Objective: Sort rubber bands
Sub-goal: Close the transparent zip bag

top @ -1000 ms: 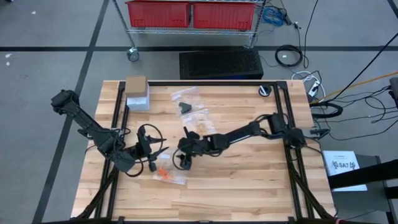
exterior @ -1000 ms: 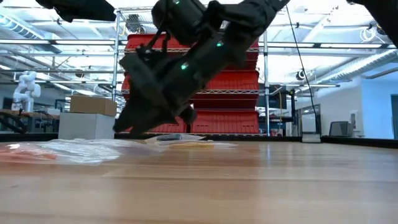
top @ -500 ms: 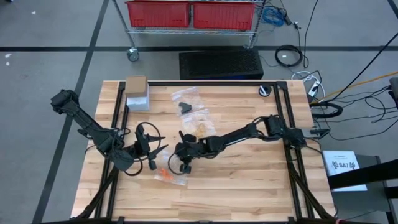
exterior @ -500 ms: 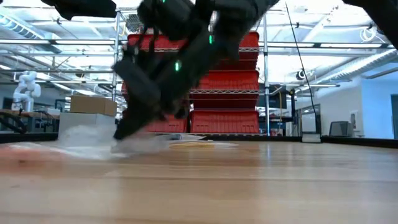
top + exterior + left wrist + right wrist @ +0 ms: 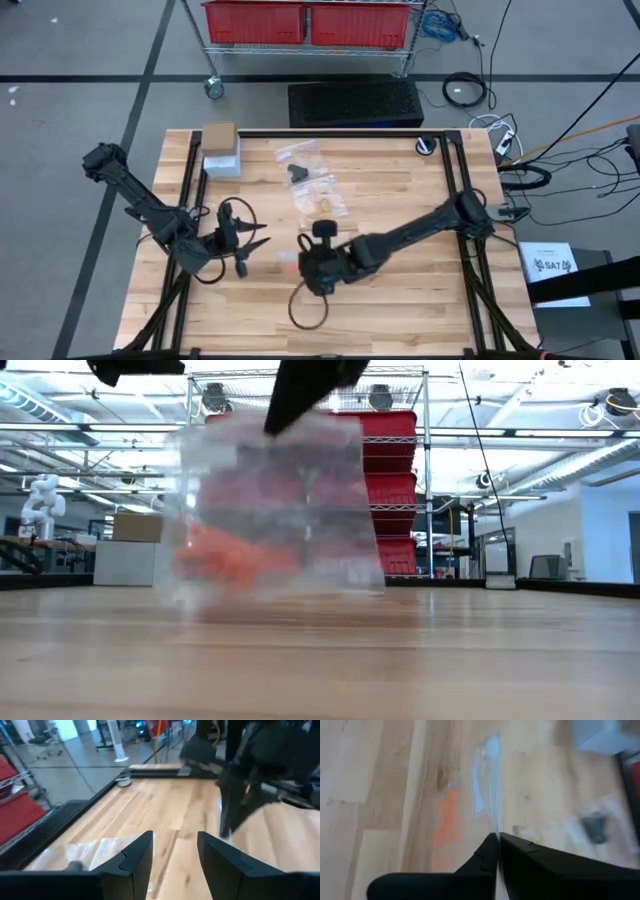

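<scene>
A clear plastic bag [image 5: 270, 510] holding orange rubber bands [image 5: 225, 555] hangs upright below my right gripper [image 5: 300, 405], which is shut on it. In the right wrist view the bag [image 5: 485, 780] drops away from the gripper [image 5: 497, 836], with the orange bands [image 5: 447, 825] low inside it. From above, my right gripper [image 5: 308, 272] is near the table's middle, toward the near edge. My left gripper [image 5: 258, 238] stands open just to its left, with nothing between its fingers [image 5: 135, 860]. My right gripper pinches the bag's top edge [image 5: 495, 826] between its two shut fingers, coming from above and pointing down. The bag hangs upright below the fingers, its walls fairly flat. I cannot tell whether its lower edge [image 5: 270, 592] touches the table.
Two more clear bags lie toward the far side, one with dark contents [image 5: 298, 168] and one with tan bands [image 5: 325, 195]. A cardboard box [image 5: 219, 134] on a white box [image 5: 223, 162] sits at the far left corner. A black ring [image 5: 427, 146] lies far right.
My right gripper has shut on the bag, then risen and drawn toward the table's near edge. The bag, which lay flat on the table, now hangs upright under the gripper with the orange bands gathered low.
</scene>
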`<state>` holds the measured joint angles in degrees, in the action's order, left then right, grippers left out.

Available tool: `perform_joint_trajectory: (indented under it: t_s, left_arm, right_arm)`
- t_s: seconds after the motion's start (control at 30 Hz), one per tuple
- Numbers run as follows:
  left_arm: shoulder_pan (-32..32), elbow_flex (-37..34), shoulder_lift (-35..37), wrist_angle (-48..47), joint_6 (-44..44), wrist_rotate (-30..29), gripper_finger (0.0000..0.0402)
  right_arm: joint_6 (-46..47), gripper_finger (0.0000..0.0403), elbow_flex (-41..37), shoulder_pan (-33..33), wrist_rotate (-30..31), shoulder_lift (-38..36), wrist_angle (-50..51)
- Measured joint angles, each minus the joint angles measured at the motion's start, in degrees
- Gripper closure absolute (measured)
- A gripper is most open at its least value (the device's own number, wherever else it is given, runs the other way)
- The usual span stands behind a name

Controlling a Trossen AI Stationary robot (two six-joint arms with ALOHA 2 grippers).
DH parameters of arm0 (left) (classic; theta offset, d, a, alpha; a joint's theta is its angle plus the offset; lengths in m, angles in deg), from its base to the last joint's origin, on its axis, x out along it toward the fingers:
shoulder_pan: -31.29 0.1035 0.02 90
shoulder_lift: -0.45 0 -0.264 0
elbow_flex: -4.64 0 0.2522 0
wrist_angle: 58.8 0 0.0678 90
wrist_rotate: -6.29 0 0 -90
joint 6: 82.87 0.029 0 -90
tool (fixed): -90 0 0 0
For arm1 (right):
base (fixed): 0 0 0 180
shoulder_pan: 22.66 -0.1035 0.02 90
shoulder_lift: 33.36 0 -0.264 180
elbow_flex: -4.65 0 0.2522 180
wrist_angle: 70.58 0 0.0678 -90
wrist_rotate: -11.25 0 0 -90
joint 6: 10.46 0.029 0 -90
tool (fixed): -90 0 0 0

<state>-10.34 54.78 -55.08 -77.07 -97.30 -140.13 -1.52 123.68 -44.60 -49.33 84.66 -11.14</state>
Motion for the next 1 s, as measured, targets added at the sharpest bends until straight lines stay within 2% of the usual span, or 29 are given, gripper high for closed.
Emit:
perform_joint_trajectory:
  t_s: [0.1, 0.23, 0.4, 0.53, 0.73, 0.9, 1.0]
  left_arm:
    - [-0.57, 0.00, 0.32, 3.69, 1.63, 2.33, 0.0240]
    - [-0.64, -0.33, 0.29, 9.10, 4.43, 9.00, 0.0240]
    - [-0.68, -3.87, 0.29, 21.02, 9.07, 15.21, 0.0240]
    - [-0.21, -6.38, 0.27, 26.95, 9.42, 16.56, 0.0240]
    - [3.02, -7.15, -0.19, 27.38, 4.45, 14.83, 0.0239]
    - [4.86, -7.15, -2.43, 32.58, 4.43, 20.85, 0.0239]
    - [5.68, -7.15, -4.12, 34.68, 4.43, 21.77, 0.0239]
  right_arm:
    - [0.29, 0.0402, 2.54, -3.01, 5.55, -1.27, 3.54]
    - [0.32, 0.0402, 5.97, -6.10, 12.12, -1.36, 8.33]
    - [0.46, 0.0403, 9.37, -7.34, 17.95, -1.55, 11.49]
    - [0.45, 0.0403, 11.50, -7.45, 20.29, -1.55, 13.25]
    - [-0.93, 0.0403, 12.39, -7.43, 21.81, -1.55, 12.84]
    - [-1.12, 0.0403, 12.41, -7.32, 21.84, -1.55, 12.80]
    - [-1.23, 0.0403, 12.40, -7.32, 21.83, -1.54, 12.45]
